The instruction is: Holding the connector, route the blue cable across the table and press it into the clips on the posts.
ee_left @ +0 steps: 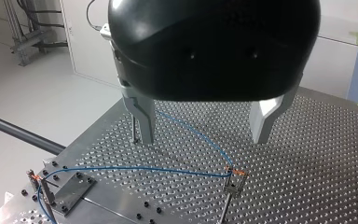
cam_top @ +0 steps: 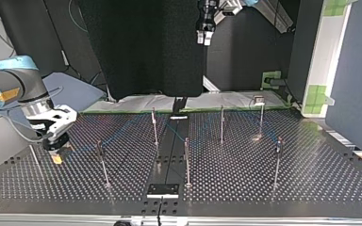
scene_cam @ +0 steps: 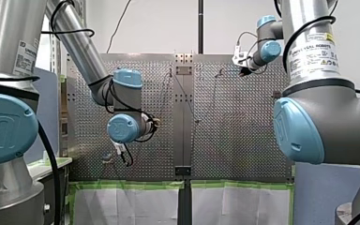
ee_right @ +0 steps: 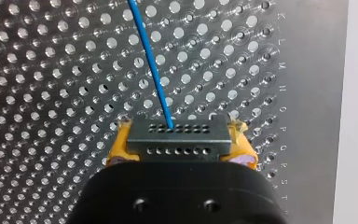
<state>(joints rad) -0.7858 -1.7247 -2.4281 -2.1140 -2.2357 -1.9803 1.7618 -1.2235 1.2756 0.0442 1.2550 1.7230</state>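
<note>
A robotics lab: my left arm (scene_cam: 82, 47) and my right arm (scene_cam: 318, 56) flank a perforated metal counter (cam_top: 264, 179) studded with thin posts (cam_top: 186, 160), backed by a black curtain (cam_top: 141, 47) and green-taped sheeting (scene_cam: 131, 206).

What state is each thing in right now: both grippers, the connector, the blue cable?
Connector: clamped between yellow pads.
Right gripper: shut on the connector.
Left gripper: open, empty.
Blue cable: runs from the connector, bends at one post's clip.
Posts: upright.

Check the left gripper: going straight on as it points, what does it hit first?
Left gripper: probably the blue cable spanning ahead between its open jaws, then the perforated table. The clip post looks slightly off that line, but depth is unclear.
</note>
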